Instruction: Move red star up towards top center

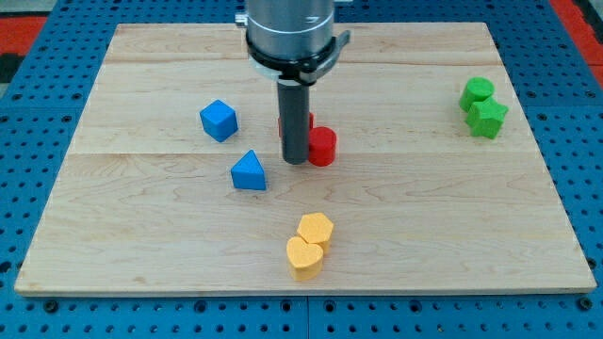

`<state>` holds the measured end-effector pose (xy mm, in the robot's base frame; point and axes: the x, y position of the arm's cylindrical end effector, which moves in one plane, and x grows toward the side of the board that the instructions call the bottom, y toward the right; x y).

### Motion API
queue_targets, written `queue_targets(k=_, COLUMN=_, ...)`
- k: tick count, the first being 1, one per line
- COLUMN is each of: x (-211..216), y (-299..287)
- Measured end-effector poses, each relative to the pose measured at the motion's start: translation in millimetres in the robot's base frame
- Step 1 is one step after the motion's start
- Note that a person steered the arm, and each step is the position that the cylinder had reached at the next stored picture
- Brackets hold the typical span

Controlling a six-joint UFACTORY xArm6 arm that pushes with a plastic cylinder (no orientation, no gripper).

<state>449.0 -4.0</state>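
Observation:
A red block (323, 146), rounded in shape, sits near the board's middle. A second red block (308, 121), mostly hidden behind the rod, lies just above it; its shape cannot be made out, so I cannot tell which is the star. My tip (296, 161) rests on the board right beside the left of the rounded red block, touching or nearly touching it. The dark rod hangs from the grey arm head at the view's top centre.
A blue cube (219, 120) and a blue triangle (249, 171) lie left of the tip. Two yellow blocks (310, 244) sit together below. Two green blocks (482, 106) sit at the right. The wooden board (141, 235) lies on a blue pegboard.

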Motion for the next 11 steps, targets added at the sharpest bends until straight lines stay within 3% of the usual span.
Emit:
queue_targets(k=1, x=-6.2, y=12.4)
queue_targets(k=4, x=-18.9, y=-48.4)
queue_targets(k=7, x=-42.3, y=22.7)
queue_targets(k=9, x=-53.7, y=-9.9)
queue_targets(k=11, x=-73.5, y=22.7)
